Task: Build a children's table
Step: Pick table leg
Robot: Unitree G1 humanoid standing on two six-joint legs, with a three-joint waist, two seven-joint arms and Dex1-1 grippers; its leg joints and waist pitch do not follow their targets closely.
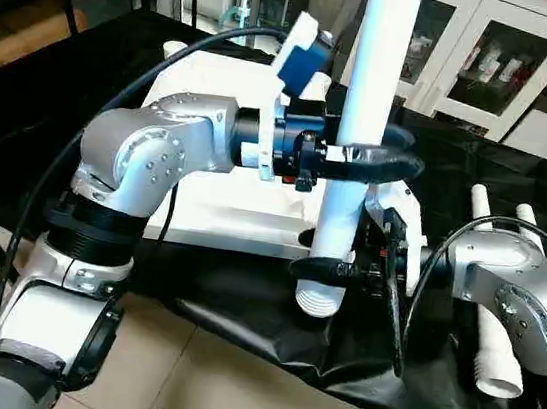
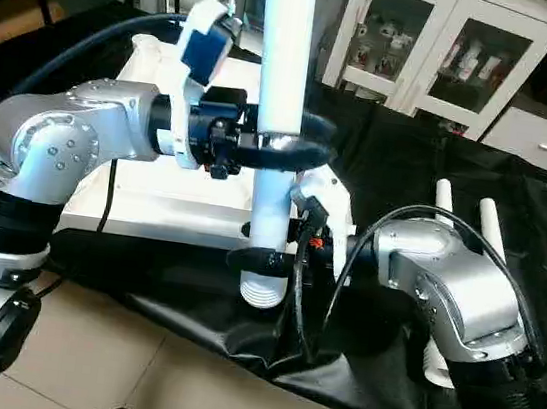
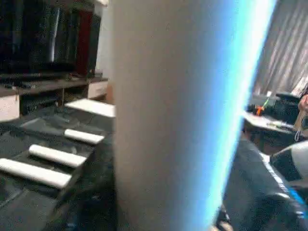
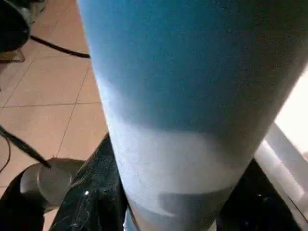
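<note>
You have the table leg (image 1: pixel 367 106) upright, both jaws clamped on it: left gripper (image 1: pixel 380 163) above, right gripper (image 1: pixel 330 270) near its threaded end; tabletop (image 1: pixel 205 190) at 9 o'clock.

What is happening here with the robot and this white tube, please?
The robot is putting together a children's table. Both grippers hold one white leg upright: the left gripper around its middle, the right gripper near its threaded lower end. That end hangs at the near edge of the upside-down tabletop, beside a corner, not yet screwed in. More legs lie on the black cloth to the robot's right.
</note>
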